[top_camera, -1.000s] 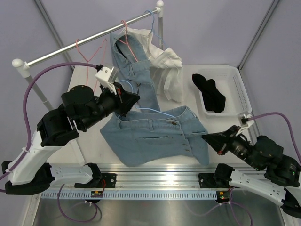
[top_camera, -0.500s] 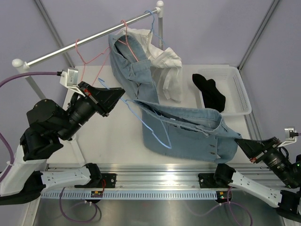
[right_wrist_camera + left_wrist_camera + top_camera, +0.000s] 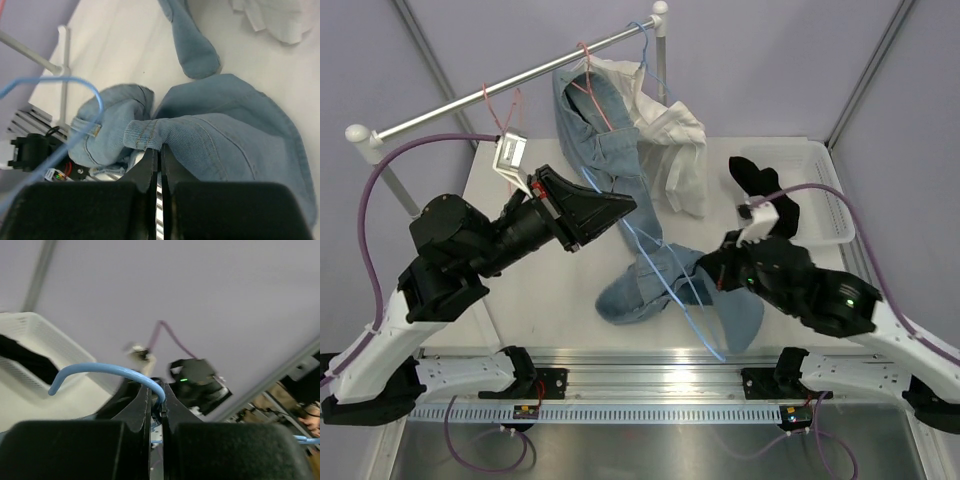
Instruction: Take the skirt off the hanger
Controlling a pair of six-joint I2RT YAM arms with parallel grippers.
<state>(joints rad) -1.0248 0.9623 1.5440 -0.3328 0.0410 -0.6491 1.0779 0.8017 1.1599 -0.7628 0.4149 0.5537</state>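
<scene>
The black skirt (image 3: 767,196) lies in the white basket (image 3: 830,190) at the back right, on no hanger; it also shows in the left wrist view (image 3: 25,360). A bare pink hanger (image 3: 503,110) hangs on the rail, left of the clothes. My left gripper (image 3: 623,206) is shut on the hook of a light-blue wire hanger (image 3: 100,371) and holds it above the table. My right gripper (image 3: 713,270) is shut on the edge of a blue denim garment (image 3: 225,130) that droops from the gripper onto the table.
The rail (image 3: 450,106) crosses the back left. Blue jeans (image 3: 605,140) hang from it on a second pink hanger, with a white shirt (image 3: 672,130) on a light-blue hanger beside them. The rail's post stands in the right wrist view (image 3: 62,65).
My right arm has swung from the front right in to the table's middle, holding the denim. The denim has collapsed from stretched wide into a heap. My left gripper has moved right with the blue hanger.
</scene>
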